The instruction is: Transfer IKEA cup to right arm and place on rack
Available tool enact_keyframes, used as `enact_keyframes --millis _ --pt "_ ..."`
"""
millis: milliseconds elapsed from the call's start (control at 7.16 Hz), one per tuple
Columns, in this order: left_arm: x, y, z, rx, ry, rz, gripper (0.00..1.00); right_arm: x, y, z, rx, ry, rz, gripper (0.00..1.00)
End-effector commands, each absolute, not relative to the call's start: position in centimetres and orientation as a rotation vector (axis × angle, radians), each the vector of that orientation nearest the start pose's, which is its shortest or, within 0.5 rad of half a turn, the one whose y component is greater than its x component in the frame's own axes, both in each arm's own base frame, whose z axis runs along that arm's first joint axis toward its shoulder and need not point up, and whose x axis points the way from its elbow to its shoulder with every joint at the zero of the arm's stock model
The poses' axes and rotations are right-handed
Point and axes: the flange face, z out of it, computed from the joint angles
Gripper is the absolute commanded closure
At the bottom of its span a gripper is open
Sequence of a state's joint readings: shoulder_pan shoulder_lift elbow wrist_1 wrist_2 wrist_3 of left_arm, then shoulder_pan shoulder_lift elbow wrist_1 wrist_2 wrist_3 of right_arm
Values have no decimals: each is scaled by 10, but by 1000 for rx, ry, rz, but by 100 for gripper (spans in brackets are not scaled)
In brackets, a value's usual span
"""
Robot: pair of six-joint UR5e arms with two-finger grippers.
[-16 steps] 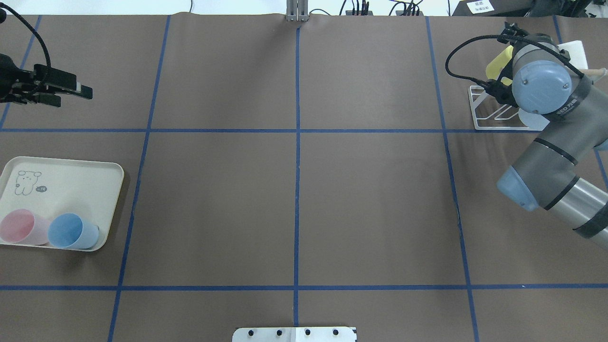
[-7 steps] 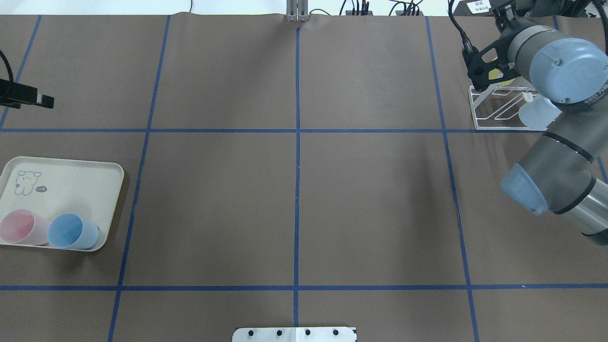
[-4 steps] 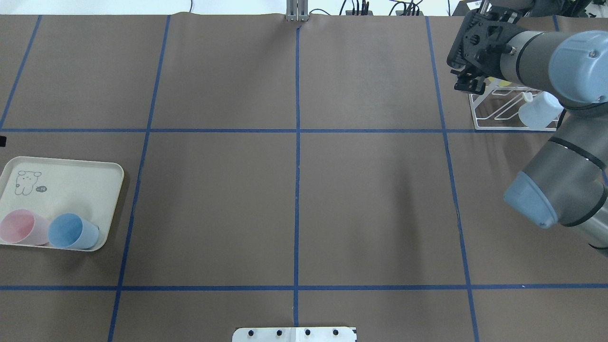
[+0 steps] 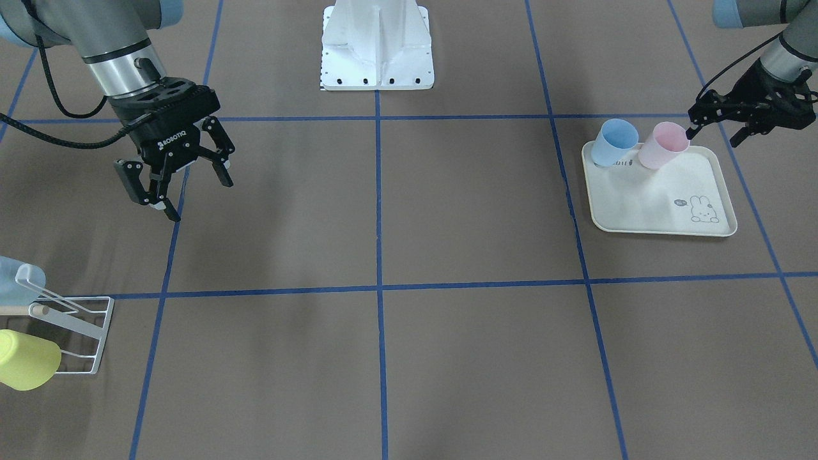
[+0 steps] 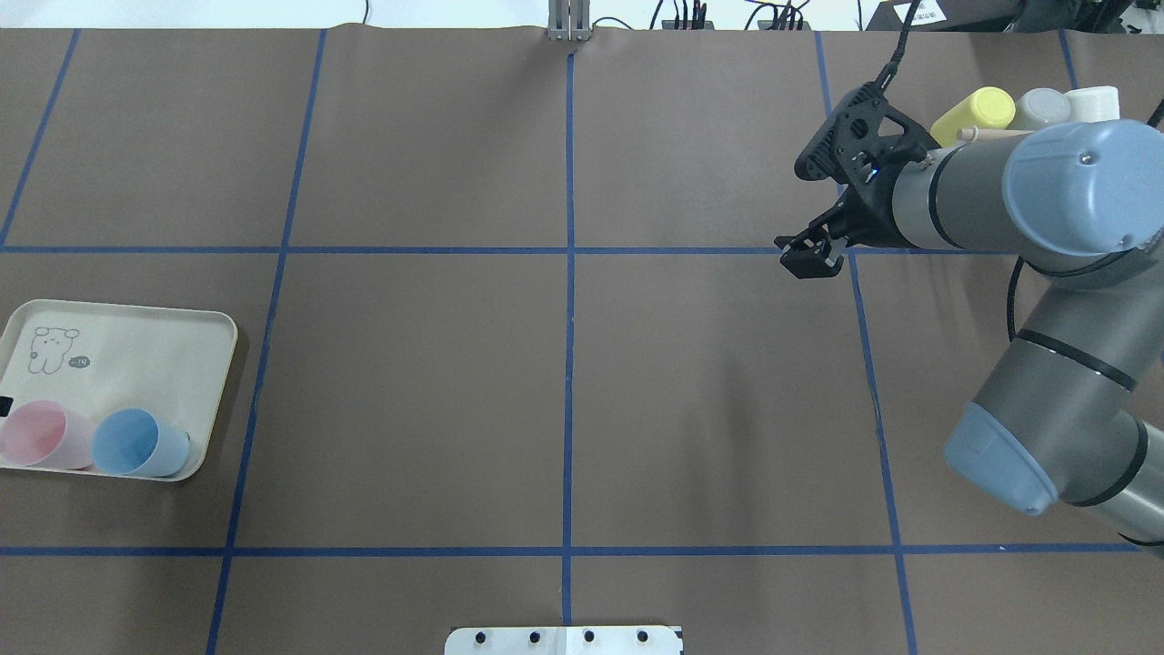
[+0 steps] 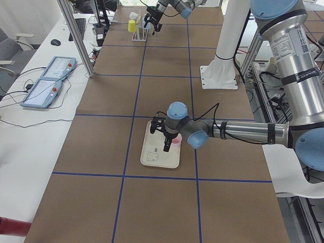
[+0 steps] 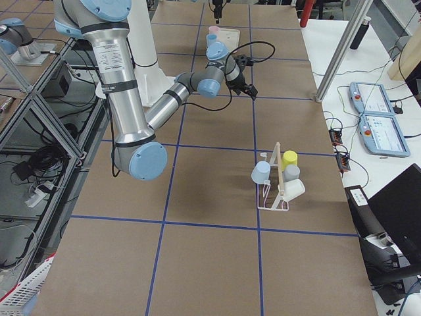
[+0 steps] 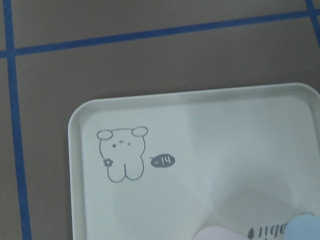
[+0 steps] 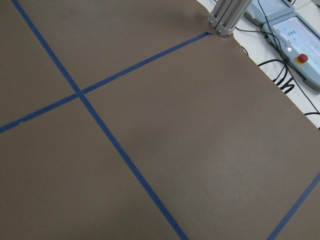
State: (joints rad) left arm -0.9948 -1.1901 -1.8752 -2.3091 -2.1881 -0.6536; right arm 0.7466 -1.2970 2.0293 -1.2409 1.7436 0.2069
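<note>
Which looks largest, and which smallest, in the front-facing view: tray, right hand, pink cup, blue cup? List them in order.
1. Tray
2. Right hand, though it may sit nearer the camera
3. Pink cup and blue cup: they look alike, so no ranking

Two cups [image 4: 615,142] on one tray [image 4: 652,198], four on one rack [image 7: 272,197], two arms [image 5: 964,196]

A robotics lab, seen from my post: my right arm [image 5: 964,191] over a brown-papered table [image 5: 409,364] gridded in blue tape [image 5: 569,364], an aluminium post [image 6: 75,35] and two teach pendants [image 6: 43,87] on a white desk [image 6: 25,131] at twelve o'clock.
</note>
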Motion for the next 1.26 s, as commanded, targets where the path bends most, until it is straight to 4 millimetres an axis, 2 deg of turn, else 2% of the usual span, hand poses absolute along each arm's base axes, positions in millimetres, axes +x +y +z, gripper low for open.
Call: enact_keyframes --millis 0,140,419,698,838,978,1117 --pt "152 -339 588 131 871 108 3 -321 -449 268 827 -702 -631 0" --pt "165 -343 583 111 882 83 15 -321 -449 268 827 -700 -630 0" --pt "171 -345 587 101 877 84 49 -322 -450 270 825 -697 -630 0" --pt "172 -344 589 97 872 87 61 -323 -449 269 826 -697 -630 0" --pt "171 -344 590 97 871 86 78 -323 -449 269 826 -697 -630 0" --pt "171 -344 590 97 869 86 100 -324 -449 271 825 -695 -632 0" --pt "171 -346 588 104 872 85 100 -328 -448 271 824 -697 -638 0"
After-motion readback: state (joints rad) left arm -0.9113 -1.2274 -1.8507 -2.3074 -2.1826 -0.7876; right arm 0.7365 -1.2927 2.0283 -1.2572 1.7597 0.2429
